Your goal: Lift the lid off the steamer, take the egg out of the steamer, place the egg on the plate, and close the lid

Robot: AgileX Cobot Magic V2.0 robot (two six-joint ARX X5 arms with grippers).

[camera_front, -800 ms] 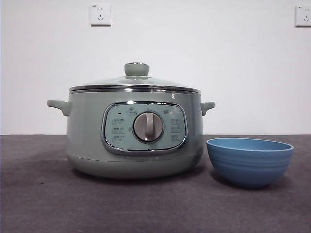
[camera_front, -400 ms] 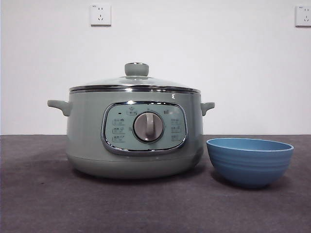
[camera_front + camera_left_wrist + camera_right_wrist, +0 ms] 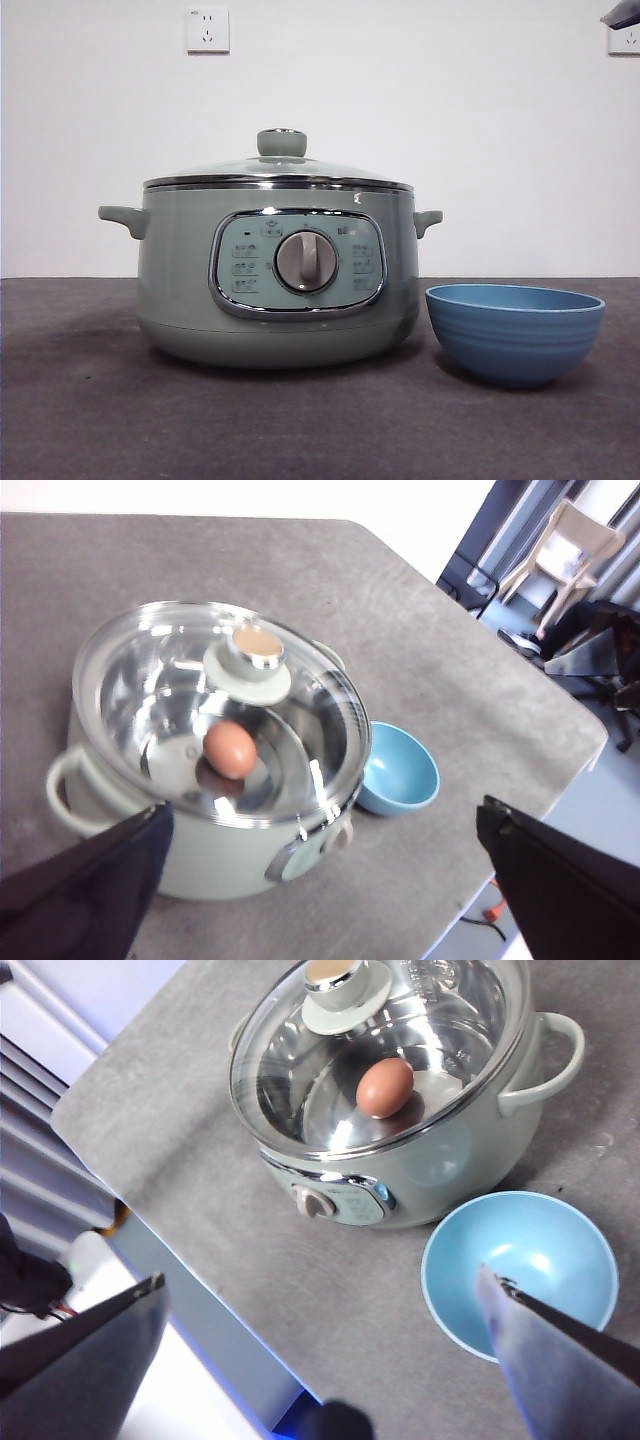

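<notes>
Grey table (image 3: 80, 420), lidded sage steamer (image 3: 180, 280)

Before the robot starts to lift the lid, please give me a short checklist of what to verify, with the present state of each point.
1. The lid sits closed on the steamer: ok.
2. The knob is free, nothing touching it: ok.
3. The egg is inside, seen through the glass: ok.
4. The plate stands empty beside the steamer, apart from it: ok.
5. The left gripper is open and holds nothing: ok.
6. The right gripper is open, high above the plate, not yet at the knob: ok. Which arm will take the lid: cannot tell.
</notes>
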